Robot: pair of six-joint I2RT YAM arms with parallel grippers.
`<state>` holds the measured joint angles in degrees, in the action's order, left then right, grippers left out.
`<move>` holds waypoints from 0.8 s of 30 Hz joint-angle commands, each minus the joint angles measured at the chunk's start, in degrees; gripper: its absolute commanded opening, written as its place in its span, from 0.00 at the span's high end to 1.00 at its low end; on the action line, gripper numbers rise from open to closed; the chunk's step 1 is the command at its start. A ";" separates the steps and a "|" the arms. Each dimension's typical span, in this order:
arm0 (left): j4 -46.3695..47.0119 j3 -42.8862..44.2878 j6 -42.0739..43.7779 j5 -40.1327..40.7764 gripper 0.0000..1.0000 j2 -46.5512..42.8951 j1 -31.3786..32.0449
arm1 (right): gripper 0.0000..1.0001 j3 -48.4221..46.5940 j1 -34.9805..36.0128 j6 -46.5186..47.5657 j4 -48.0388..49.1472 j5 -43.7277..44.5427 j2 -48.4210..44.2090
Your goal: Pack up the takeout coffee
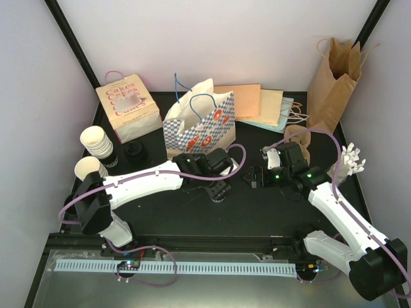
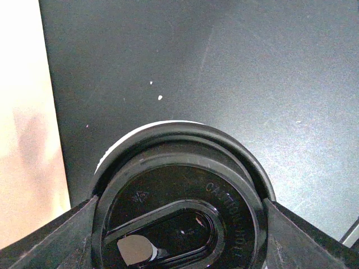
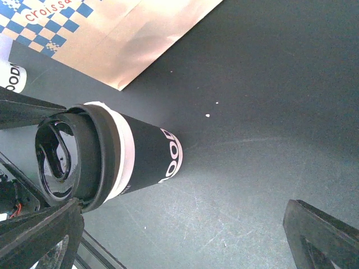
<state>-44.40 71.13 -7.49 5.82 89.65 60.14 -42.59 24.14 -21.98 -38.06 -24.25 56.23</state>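
A takeout coffee cup [image 3: 147, 152] with a black printed sleeve and a pale rim band stands on the dark table in front of the checkered bag. Its round black lid [image 2: 179, 190] sits slightly askew, with a sliver of white rim showing behind it. My left gripper [image 2: 179, 227] reaches in from the left, and its fingers [image 2: 59, 238] are opening on both sides of the lid. In the top view the left gripper [image 1: 218, 187] hides most of the cup. My right gripper [image 1: 255, 176] stands wide open just right of the cup, holding nothing; the right wrist view shows bare table between its fingers [image 3: 322, 235].
A blue-checkered paper bag [image 1: 200, 128] stands open behind the cup. Cream ribbed cups [image 1: 96, 142] are stacked at the left, next to spare black lids [image 1: 135, 153] and a pink "Cakes" box [image 1: 128, 108]. Flat paper bags [image 1: 257, 102] and a tall brown bag [image 1: 335, 80] stand back right.
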 commanded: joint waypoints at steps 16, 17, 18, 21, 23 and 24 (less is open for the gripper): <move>-1.24 2.63 -0.24 0.29 0.21 3.50 0.24 | 0.05 5.59 0.30 -4.14 10.08 -10.19 2.34; -1.30 2.75 -0.25 0.39 0.21 3.70 0.24 | 0.09 6.10 0.29 -4.70 11.48 -11.19 2.91; -1.42 2.84 -0.29 0.52 0.21 3.92 0.24 | 0.13 6.53 0.29 -5.18 12.60 -12.20 3.55; -1.40 3.01 -0.19 0.45 0.21 4.17 0.15 | 0.22 7.22 0.29 -5.89 15.13 -14.16 5.71; -1.34 2.96 -0.25 -0.10 0.21 4.38 0.15 | 0.26 7.30 0.30 -6.12 16.30 -15.11 6.93; -1.35 2.96 -0.31 -0.47 0.20 4.44 0.09 | 0.27 7.26 0.29 -6.33 16.84 -15.51 7.40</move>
<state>-44.25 72.79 -7.51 6.83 92.38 60.14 -35.57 24.14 -26.89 -26.83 -35.51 62.22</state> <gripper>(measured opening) 0.795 0.752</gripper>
